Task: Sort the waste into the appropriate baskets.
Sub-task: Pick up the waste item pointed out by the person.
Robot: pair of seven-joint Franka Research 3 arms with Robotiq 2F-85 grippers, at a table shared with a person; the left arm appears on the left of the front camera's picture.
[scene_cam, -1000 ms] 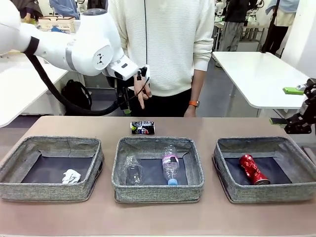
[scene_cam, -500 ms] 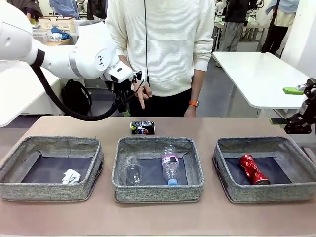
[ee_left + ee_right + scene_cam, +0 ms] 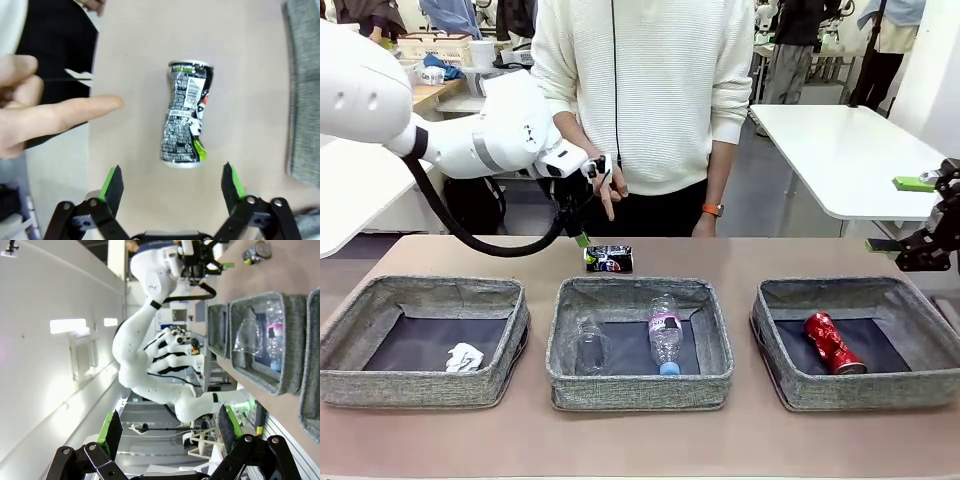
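1. The landmark is the middle basket [image 3: 639, 341], the centre one of three grey woven baskets in a row on the brown surface [image 3: 740, 440].
2. The crushed dark multicoloured can [image 3: 608, 259] lies on its side on the surface just behind the far rim of the middle basket, outside it. In the left wrist view, the can [image 3: 187, 120] lies lengthwise ahead of the two green pads, touching neither.
3. The left gripper [image 3: 171, 181] hangs above the can, beyond the far rim of the middle basket. Its jaws stand wide open and hold nothing.
4. A person's hand [image 3: 607, 185] is close to the left gripper, behind the middle basket, with a finger extended toward the can.
5. The middle basket contains the clear plastic cup [image 3: 589, 346] and the blue-capped bottle [image 3: 665, 335], lying side by side.
6. The left basket [image 3: 424, 341], left of the middle basket, contains the crumpled white paper ball [image 3: 465, 357].
7. The right basket [image 3: 858, 342], right of the middle basket, contains the crushed red can [image 3: 834, 343].
8. The right gripper [image 3: 918, 213] is raised above the far right corner of the right basket. Its jaws stand wide open and hold nothing.
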